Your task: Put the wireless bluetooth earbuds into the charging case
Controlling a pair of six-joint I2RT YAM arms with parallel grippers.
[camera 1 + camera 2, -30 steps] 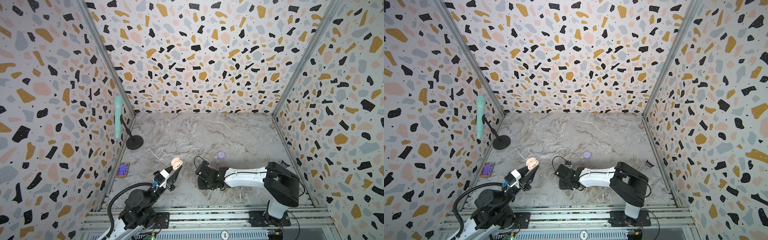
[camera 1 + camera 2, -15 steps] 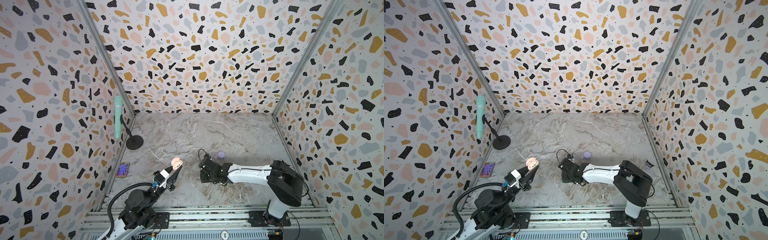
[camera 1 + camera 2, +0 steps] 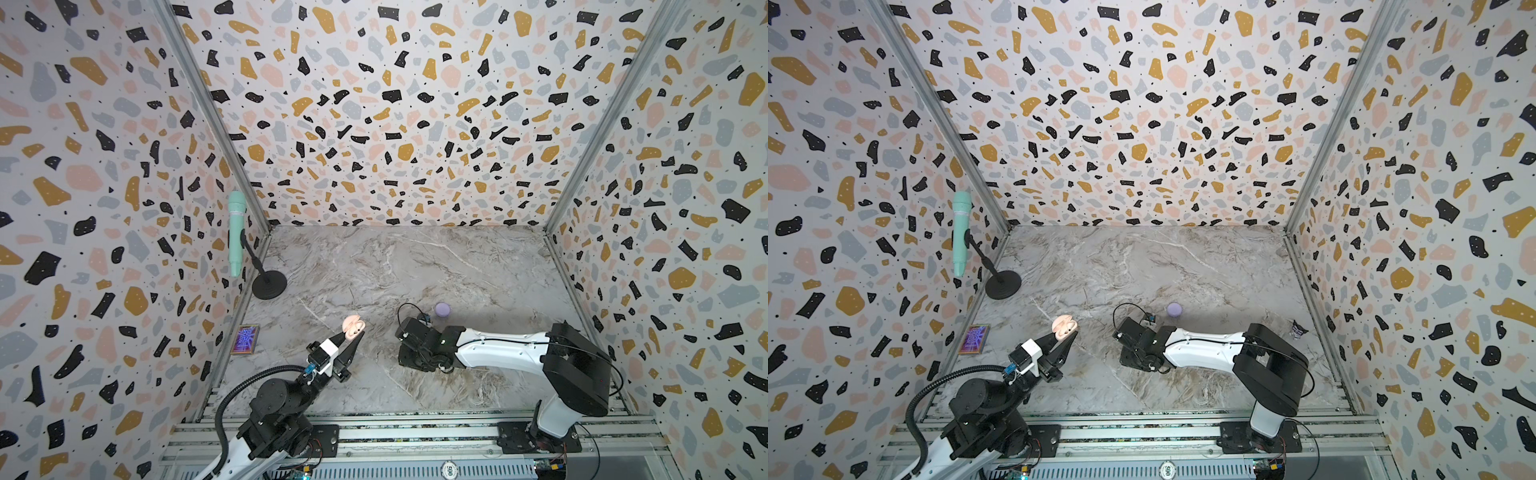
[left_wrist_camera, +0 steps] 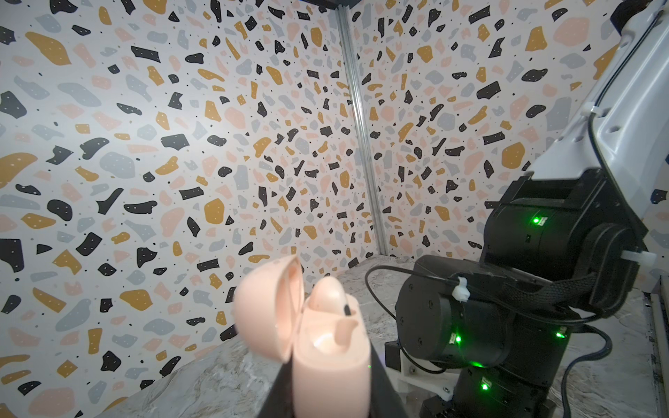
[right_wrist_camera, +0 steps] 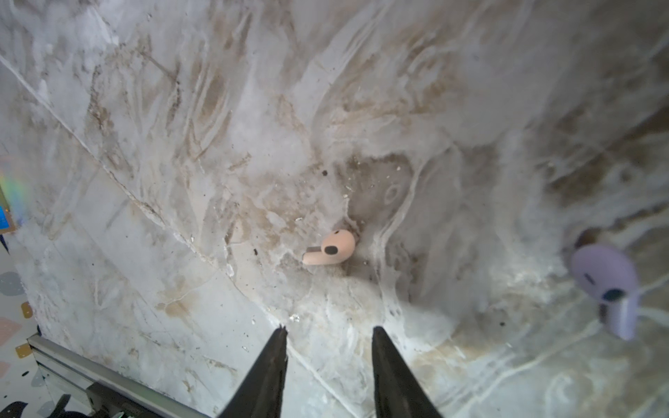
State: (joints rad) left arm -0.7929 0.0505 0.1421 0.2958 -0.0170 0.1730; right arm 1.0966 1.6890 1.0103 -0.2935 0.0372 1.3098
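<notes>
The right tool (image 5: 328, 328) has swung over and opened, empty, above the pink earbud (image 5: 331, 249): pickup looks next. At nine o'clock the left tool (image 3: 350, 336) clenches the open case (image 4: 327, 362).

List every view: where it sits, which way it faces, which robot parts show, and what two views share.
Both top views: high over the front rail, looking down on the marble table; left arm and right arm show.
Left wrist: on its arm, faces a wall corner past the left pincer, shut on the open pink case; right arm shows.
Right wrist: on its arm, looks down past the open right pincer at a pink earbud.
Shared: top and left wrist views show the case.
</notes>
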